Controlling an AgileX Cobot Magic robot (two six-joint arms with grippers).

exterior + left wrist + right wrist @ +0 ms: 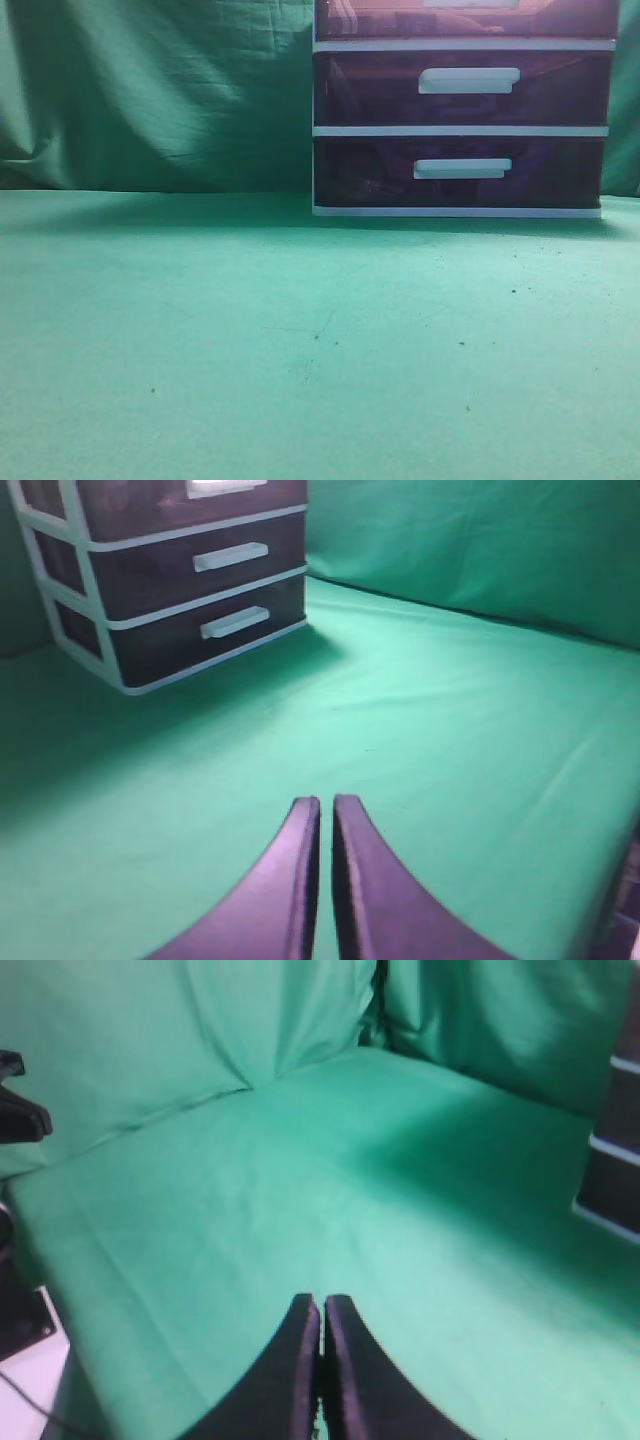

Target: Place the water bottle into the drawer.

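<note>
The white-framed cabinet (462, 130) stands at the back right of the green table. Its top drawer (466, 18), dark purple-red with a white bar handle, is cut off by the upper edge of the exterior view and looks closed. It also shows in the left wrist view (195, 502). The water bottle is not in any view. My left gripper (326, 802) is shut and empty above the green cloth, far from the cabinet. My right gripper (321, 1300) is shut and empty above the cloth. Neither gripper shows in the exterior view.
Two alike drawers (462, 88) sit beneath the top one. A green cloth covers the table (300, 340) and hangs as a backdrop. The cabinet's edge (612, 1175) shows at the right of the right wrist view. Dark equipment (20, 1110) stands past the table's left edge.
</note>
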